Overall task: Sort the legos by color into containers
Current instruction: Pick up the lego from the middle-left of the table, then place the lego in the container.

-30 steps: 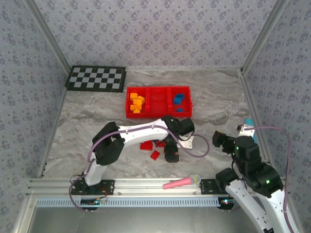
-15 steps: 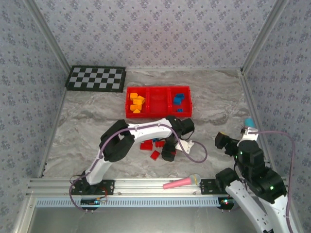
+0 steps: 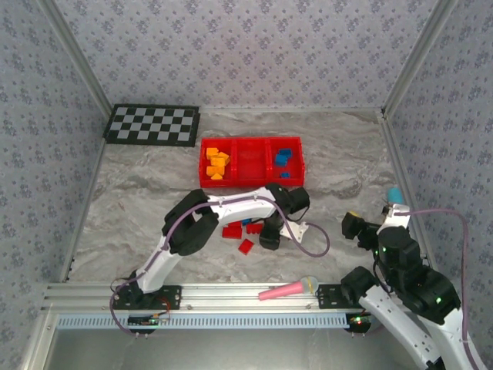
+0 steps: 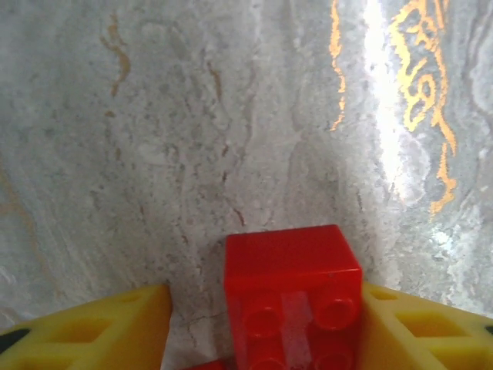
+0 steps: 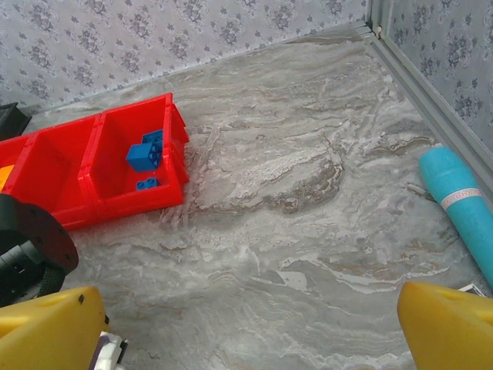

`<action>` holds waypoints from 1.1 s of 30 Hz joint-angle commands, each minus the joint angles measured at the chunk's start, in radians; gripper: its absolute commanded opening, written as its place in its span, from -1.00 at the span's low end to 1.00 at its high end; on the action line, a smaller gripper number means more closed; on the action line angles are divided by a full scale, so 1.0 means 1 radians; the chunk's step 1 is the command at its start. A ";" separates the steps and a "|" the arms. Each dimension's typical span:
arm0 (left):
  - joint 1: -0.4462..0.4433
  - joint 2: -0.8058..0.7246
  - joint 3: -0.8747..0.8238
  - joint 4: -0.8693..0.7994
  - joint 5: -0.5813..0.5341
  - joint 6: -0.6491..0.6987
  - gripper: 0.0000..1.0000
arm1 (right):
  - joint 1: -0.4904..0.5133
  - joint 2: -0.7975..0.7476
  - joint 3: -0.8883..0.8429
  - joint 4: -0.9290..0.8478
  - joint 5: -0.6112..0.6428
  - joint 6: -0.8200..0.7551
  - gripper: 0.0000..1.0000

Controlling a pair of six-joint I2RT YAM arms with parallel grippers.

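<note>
My left gripper (image 3: pixel 269 237) is down on the table at the right end of a small pile of red legos (image 3: pixel 232 230), with a blue one (image 3: pixel 245 223) among them. In the left wrist view a red brick (image 4: pixel 293 270) stands between the yellow fingers (image 4: pixel 92 331). The right finger touches it and a gap shows on the left, so the left gripper (image 4: pixel 266 299) is still open. The red tray (image 3: pixel 252 183) holds orange legos (image 3: pixel 217 163) in its left compartment and blue legos (image 3: pixel 283 159) in the right one. My right gripper (image 3: pixel 353 225) hovers open and empty.
A pink microphone toy (image 3: pixel 289 289) lies by the near rail. A teal cylinder (image 5: pixel 458 200) rests against the right wall. The checkerboard (image 3: pixel 152 124) sits at the back left. Patterned walls close in three sides.
The left gripper's jaws have narrowed around the red brick and the wrist has shifted slightly toward the pile. The right arm has drawn back a little to the right.
</note>
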 commanded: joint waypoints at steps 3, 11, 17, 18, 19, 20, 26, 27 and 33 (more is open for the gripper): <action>-0.007 0.032 0.032 0.007 0.059 -0.001 -0.59 | 0.035 -0.027 0.029 -0.038 0.068 0.034 0.99; 0.010 -0.094 -0.040 0.154 0.081 -0.076 -0.76 | 0.111 -0.053 0.035 -0.071 0.142 0.075 0.99; 0.067 -0.225 -0.088 0.270 0.081 -0.172 -0.78 | 0.145 -0.055 0.050 -0.098 0.179 0.108 0.99; 0.083 -0.238 -0.086 0.279 0.085 -0.198 -0.78 | 0.146 -0.054 0.055 -0.101 0.182 0.123 0.99; 0.102 -0.251 -0.084 0.291 0.084 -0.230 -0.79 | 0.147 -0.054 0.062 -0.105 0.185 0.125 0.99; 0.121 -0.266 -0.083 0.306 0.085 -0.263 -0.80 | 0.148 -0.054 0.066 -0.108 0.190 0.125 0.99; 0.250 -0.320 -0.068 0.435 0.012 -0.496 -0.79 | 0.161 -0.054 0.078 -0.100 0.209 0.113 0.99; 0.271 -0.316 -0.054 0.441 -0.010 -0.530 -0.79 | 0.165 -0.054 0.079 -0.097 0.210 0.112 0.99; 0.395 -0.186 0.153 0.350 -0.101 -0.758 -0.73 | 0.197 -0.053 0.072 -0.090 0.226 0.113 0.99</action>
